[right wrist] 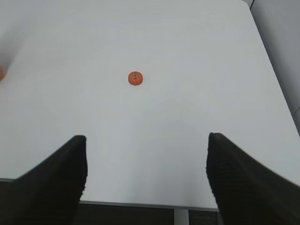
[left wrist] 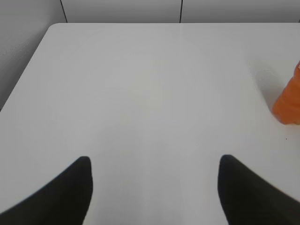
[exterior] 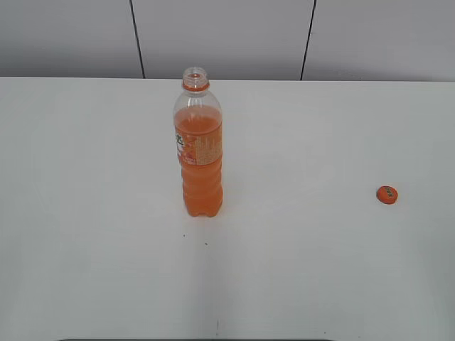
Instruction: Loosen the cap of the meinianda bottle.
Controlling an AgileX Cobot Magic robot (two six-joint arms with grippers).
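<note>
The meinianda bottle (exterior: 198, 156) stands upright in the middle of the white table (exterior: 85, 213), its mouth open with no cap on it. Its orange base shows at the right edge of the left wrist view (left wrist: 288, 105). The orange cap (exterior: 387, 195) lies flat on the table far to the right, also seen in the right wrist view (right wrist: 135, 78). My left gripper (left wrist: 154, 161) is open and empty over bare table, left of the bottle. My right gripper (right wrist: 147, 140) is open and empty near the table's front edge, short of the cap. Neither gripper shows in the exterior view.
A grey panelled wall (exterior: 227, 35) runs behind the table. The table's left edge (left wrist: 28, 79) shows in the left wrist view, its right edge (right wrist: 276, 84) and front edge in the right wrist view.
</note>
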